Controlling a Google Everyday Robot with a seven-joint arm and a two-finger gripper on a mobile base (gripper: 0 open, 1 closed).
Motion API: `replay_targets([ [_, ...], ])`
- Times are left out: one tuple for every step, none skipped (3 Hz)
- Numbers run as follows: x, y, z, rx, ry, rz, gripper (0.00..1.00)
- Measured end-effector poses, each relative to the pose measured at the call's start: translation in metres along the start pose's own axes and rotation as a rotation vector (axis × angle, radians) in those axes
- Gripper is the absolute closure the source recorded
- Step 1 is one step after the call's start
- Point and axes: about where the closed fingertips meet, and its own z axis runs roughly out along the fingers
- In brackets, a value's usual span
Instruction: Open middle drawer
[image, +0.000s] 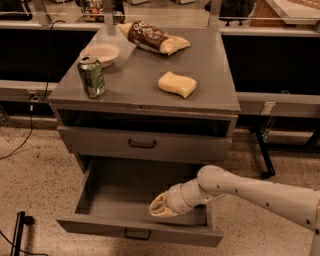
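Note:
The middle drawer (107, 226) is pulled far out toward me, and its plain grey interior (122, 192) is empty. Its dark bar handle (137, 234) shows on the front panel. My gripper (161, 206), in a pale cover, is inside the drawer near its front right, just behind the front panel. My white arm (250, 192) reaches in from the right. The top drawer (145, 144) above it is closed. The lowest drawer is hidden under the open one.
On the cabinet top (140, 70) stand a green can (91, 76), a white bowl (100, 52), a brown chip bag (154, 38) and a yellow sponge (177, 84). A black table leg (263, 155) is at the right. A cable (20, 145) and a black stand (19, 230) are on the floor at the left.

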Motion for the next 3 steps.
replay_targets([
  [-0.0228,-0.0131,-0.0243,0.043,-0.004,-0.069,1.0],
  [-0.0278,-0.0167,-0.0295,0.075,-0.041,-0.062,1.0],
  [-0.0284,-0.0159,-0.0281,0.073,-0.044,-0.062,0.84],
])
